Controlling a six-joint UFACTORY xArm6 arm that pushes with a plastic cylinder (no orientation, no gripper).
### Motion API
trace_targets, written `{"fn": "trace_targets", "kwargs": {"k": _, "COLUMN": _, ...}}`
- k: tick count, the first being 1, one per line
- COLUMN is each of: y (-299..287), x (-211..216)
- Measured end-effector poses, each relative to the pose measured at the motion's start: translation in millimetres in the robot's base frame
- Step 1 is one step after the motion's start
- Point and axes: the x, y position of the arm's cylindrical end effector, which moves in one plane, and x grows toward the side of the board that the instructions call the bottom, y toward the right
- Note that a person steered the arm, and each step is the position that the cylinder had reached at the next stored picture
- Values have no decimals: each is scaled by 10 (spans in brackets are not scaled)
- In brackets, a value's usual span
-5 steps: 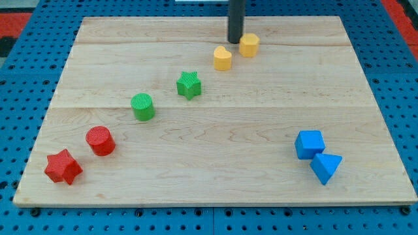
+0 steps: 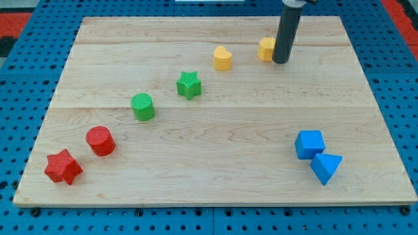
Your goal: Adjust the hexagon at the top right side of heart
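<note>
The yellow heart (image 2: 223,58) lies near the view's top centre of the wooden board (image 2: 209,163). The yellow hexagon (image 2: 265,49) sits to its right and slightly higher, a small gap apart. My tip (image 2: 281,61) stands right against the hexagon's right side, and the dark rod hides the hexagon's right edge.
A green star (image 2: 189,85), a green cylinder (image 2: 142,107), a red cylinder (image 2: 100,141) and a red star (image 2: 63,167) run diagonally down to the view's bottom left. A blue cube (image 2: 309,144) and a blue triangular block (image 2: 325,168) sit at the bottom right.
My tip moved from the hexagon's left side to its right side. The hexagon shifted to the right, away from the heart.
</note>
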Motion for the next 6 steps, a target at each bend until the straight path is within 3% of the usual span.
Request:
{"fn": "trace_targets", "kwargs": {"k": 1, "y": -50, "x": -3}}
{"fn": "trace_targets", "kwargs": {"k": 2, "y": 673, "x": 558}}
{"fn": "trace_targets", "kwargs": {"k": 3, "y": 1586, "x": 1369}}
{"fn": "trace_targets", "kwargs": {"k": 4, "y": 1685, "x": 2635}}
{"fn": "trace_targets", "kwargs": {"k": 5, "y": 1152, "x": 2879}}
{"fn": "trace_targets", "kwargs": {"k": 6, "y": 483, "x": 2825}}
